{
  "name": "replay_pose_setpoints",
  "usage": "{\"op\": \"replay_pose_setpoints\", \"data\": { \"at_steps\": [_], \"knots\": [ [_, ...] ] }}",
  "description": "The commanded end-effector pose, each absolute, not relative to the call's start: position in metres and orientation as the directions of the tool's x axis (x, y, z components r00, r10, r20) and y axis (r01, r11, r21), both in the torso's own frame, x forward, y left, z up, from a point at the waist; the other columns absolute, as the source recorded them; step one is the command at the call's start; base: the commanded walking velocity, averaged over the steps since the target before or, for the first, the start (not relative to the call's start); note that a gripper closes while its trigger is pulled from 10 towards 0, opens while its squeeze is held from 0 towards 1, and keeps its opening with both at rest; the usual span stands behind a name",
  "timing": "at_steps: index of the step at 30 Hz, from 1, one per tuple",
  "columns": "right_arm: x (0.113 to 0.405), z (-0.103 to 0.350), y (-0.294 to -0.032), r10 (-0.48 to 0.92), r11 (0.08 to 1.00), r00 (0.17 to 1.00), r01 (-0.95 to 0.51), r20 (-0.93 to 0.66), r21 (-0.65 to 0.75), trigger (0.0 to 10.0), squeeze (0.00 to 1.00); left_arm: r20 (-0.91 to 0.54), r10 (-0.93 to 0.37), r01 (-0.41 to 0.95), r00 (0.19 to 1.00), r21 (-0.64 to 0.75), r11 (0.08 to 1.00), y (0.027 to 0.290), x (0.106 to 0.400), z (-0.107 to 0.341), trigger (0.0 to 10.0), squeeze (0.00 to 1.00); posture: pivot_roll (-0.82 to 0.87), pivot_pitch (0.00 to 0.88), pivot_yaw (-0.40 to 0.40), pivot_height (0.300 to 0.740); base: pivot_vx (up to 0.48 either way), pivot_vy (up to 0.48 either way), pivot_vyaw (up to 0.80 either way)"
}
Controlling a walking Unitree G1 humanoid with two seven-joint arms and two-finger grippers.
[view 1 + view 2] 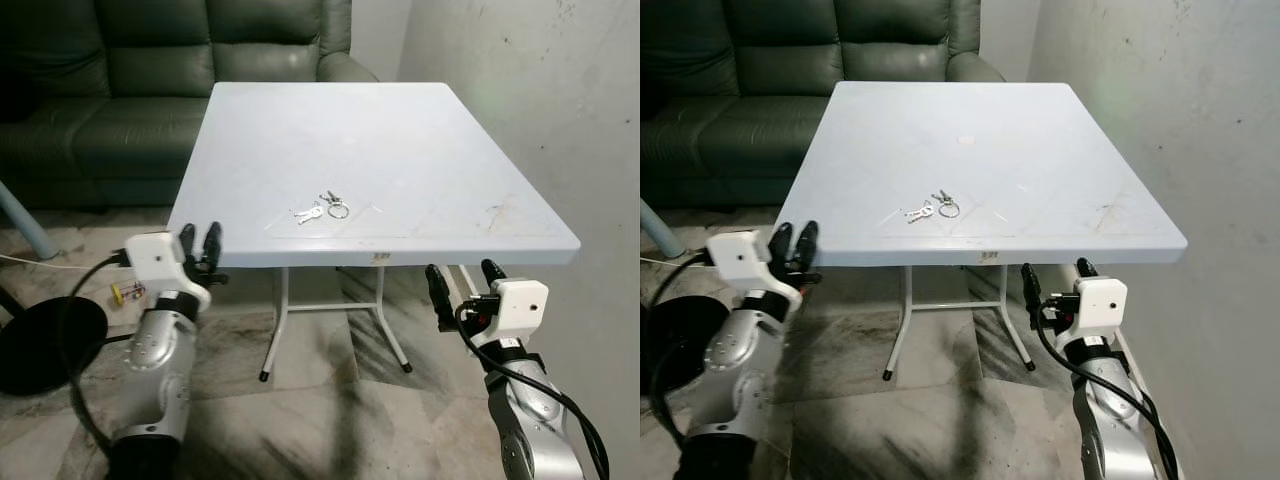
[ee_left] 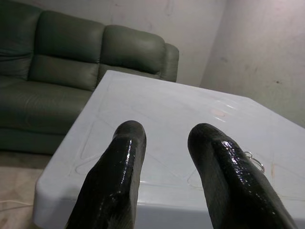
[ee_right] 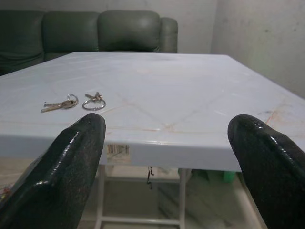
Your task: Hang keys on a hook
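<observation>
While the keys (image 1: 322,207) lie flat on the white folding table (image 1: 430,150), near its front edge and a little left of the middle, neither gripper touches them. They form a small bunch: two silver keys pointing toward the robot's left and a metal ring (image 1: 338,210) just beside them on the right, with a further small key at the ring's far side. In the right wrist view the keys (image 3: 60,104) and ring (image 3: 94,103) rest on the tabletop beyond the near edge, well apart from the fingers.

The left gripper (image 1: 199,243) is raised at the table's front left corner, its two black fingers (image 2: 114,179) pointing forward and slightly parted, holding nothing; its fingertips stand just beside the table edge. The right gripper (image 1: 463,283) sits just in front of the table's front edge, right of the middle, its fingers (image 3: 71,152) spread wide and empty, aimed at the table's edge.

A dark green leather sofa (image 1: 150,90) stands behind the table, against the far wall. A plain grey wall (image 1: 540,100) runs along the robot's right. On the marbled floor to the left lie a round black disc (image 1: 40,345) and a small yellow-and-red object (image 1: 127,293) too small to identify. White metal legs (image 1: 275,325) show beneath the table.
</observation>
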State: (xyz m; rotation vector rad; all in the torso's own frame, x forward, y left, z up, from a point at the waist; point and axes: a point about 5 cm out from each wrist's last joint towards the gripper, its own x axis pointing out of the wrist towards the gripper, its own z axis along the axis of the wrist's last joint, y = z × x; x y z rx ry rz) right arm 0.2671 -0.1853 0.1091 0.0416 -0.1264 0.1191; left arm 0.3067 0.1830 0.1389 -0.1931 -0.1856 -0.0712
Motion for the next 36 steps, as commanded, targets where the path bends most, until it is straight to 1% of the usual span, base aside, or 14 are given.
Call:
{"op": "replay_pose_setpoints", "data": {
  "at_steps": [1, 3, 4, 5, 8, 9, 10, 11, 12, 19, 22, 28, 31, 36],
  "knots": [
    [0.265, 0.115, -0.183, 0.122, 0.99, 0.983, -0.13, 0.134, 0.047, 10.0, 0.53, 0.196, -0.058, 0.095, 0.979, -0.184, 0.978, 0.182, 0.307, 0.145, 10.0, 0.0, 0.05, 0.029, -0.039, 0.74, 0.0, 0.0, 0.0],
    [0.264, 0.115, -0.183, 0.118, 0.991, 0.985, -0.124, 0.129, 0.041, 10.0, 0.52, 0.197, -0.046, 0.085, 0.979, -0.192, 0.978, 0.183, 0.306, 0.146, 10.0, 0.0, 0.05, 0.031, -0.037, 0.74, 0.0, 0.0, 0.0],
    [0.263, 0.115, -0.182, 0.122, 0.991, 0.984, -0.129, 0.13, 0.045, 10.0, 0.56, 0.191, -0.046, 0.084, 0.981, -0.2, 0.976, 0.183, 0.306, 0.145, 10.0, 0.0, 0.05, 0.031, -0.037, 0.74, 0.0, 0.0, 0.0],
    [0.262, 0.117, -0.181, 0.12, 0.991, 0.984, -0.127, 0.13, 0.044, 10.0, 1.0, 0.181, -0.048, 0.083, 0.982, -0.196, 0.977, 0.183, 0.305, 0.144, 10.0, 0.0, 0.05, 0.034, -0.036, 0.74, 0.0, 0.0, 0.0],
    [0.262, 0.118, -0.181, 0.114, 0.992, 0.985, -0.119, 0.128, 0.033, 10.0, 1.0, 0.176, -0.05, 0.085, 0.983, -0.196, 0.977, 0.182, 0.304, 0.143, 10.0, 0.0, 0.05, 0.036, -0.035, 0.74, 0.0, 0.0, 0.0],
    [0.263, 0.12, -0.181, 0.112, 0.992, 0.986, -0.117, 0.127, 0.034, 10.0, 0.33, 0.17, -0.047, 0.081, 0.984, -0.199, 0.977, 0.181, 0.304, 0.143, 10.0, 0.0, 0.05, 0.04, -0.034, 0.74, 0.0, 0.0, 0.0],
    [0.264, 0.121, -0.181, 0.112, 0.992, 0.986, -0.117, 0.125, 0.036, 10.0, 0.33, 0.166, -0.047, 0.081, 0.985, -0.202, 0.976, 0.181, 0.303, 0.143, 10.0, 0.0, 0.06, 0.042, -0.035, 0.74, 0.0, 0.0, 0.0],
    [0.264, 0.121, -0.181, 0.11, 0.993, 0.986, -0.115, 0.124, 0.035, 10.0, 0.05, 0.165, -0.051, 0.084, 0.985, -0.203, 0.976, 0.181, 0.303, 0.143, 10.0, 0.0, 0.06, 0.042, -0.035, 0.74, 0.0, 0.0, 0.0],
    [0.265, 0.123, -0.181, 0.11, 0.993, 0.986, -0.116, 0.124, 0.036, 10.0, 0.0, 0.164, -0.055, 0.087, 0.985, -0.198, 0.976, 0.181, 0.303, 0.144, 10.0, 0.0, 0.06, 0.048, -0.037, 0.74, 0.0, 0.0, 0.0],
    [0.267, 0.129, -0.181, 0.121, 0.991, 0.985, -0.127, 0.127, 0.045, 10.0, 0.0, 0.147, -0.039, 0.064, 0.988, -0.171, 0.983, 0.194, 0.294, 0.145, 10.0, 0.0, 0.09, 0.08, -0.047, 0.74, 0.0, 0.0, 0.0],
    [0.267, 0.13, -0.181, 0.12, 0.991, 0.985, -0.126, 0.123, 0.045, 10.0, 0.0, 0.136, -0.032, 0.056, 0.99, -0.174, 0.983, 0.196, 0.292, 0.144, 10.0, 0.0, 0.1, 0.085, -0.047, 0.74, 0.0, 0.0, 0.0],
    [0.265, 0.13, -0.179, 0.117, 0.991, 0.987, -0.123, 0.115, 0.05, 10.0, 0.0, 0.124, -0.047, 0.066, 0.991, -0.158, 0.985, 0.193, 0.287, 0.145, 10.0, 0.0, 0.1, 0.094, -0.041, 0.74, 0.0, 0.0, 0.0],
    [0.266, 0.131, -0.176, 0.117, 0.99, 0.986, -0.125, 0.117, 0.059, 10.0, 0.0, 0.112, -0.043, 0.06, 0.993, -0.158, 0.986, 0.197, 0.288, 0.144, 10.0, 0.0, 0.1, 0.093, -0.04, 0.74, 0.0, 0.0, 0.0],
    [0.268, 0.135, -0.175, 0.117, 0.99, 0.985, -0.125, 0.125, 0.058, 10.0, 0.0, 0.114, -0.06, 0.078, 0.992, -0.164, 0.983, 0.188, 0.291, 0.146, 10.0, 0.0, 0.1, 0.093, -0.039, 0.74, 0.0, 0.0, 0.0]
  ]
}}
